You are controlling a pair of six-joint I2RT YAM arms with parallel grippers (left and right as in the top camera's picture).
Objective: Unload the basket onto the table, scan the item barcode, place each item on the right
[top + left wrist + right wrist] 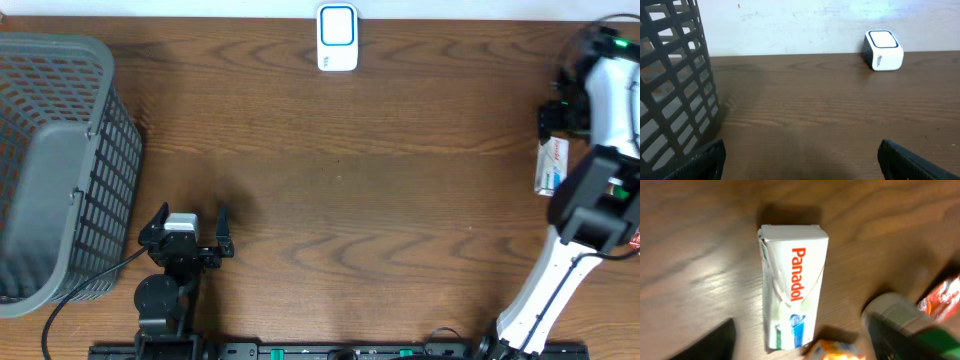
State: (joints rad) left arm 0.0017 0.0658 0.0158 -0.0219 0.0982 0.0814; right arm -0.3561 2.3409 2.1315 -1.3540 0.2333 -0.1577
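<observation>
The item is a white Panadol box [792, 285] with red lettering. It lies flat on the brown table near the right edge [551, 165]. My right gripper [802, 342] hovers just above it, open, with one dark finger on each side of the box's near end and neither touching it. Seen from overhead, the right gripper [552, 125] sits just beyond the box. The white scanner [337, 37] with a blue ring stands at the table's far edge, and it also shows in the left wrist view [883, 50]. My left gripper [190, 228] rests open and empty at the front left [807, 167].
A grey slatted basket [100, 130] fills the left side, close to the left gripper [675, 75]. Beside the box lie an orange packet [835, 351], a grey-green can [897, 312] and a red packet [942, 295], all blurred.
</observation>
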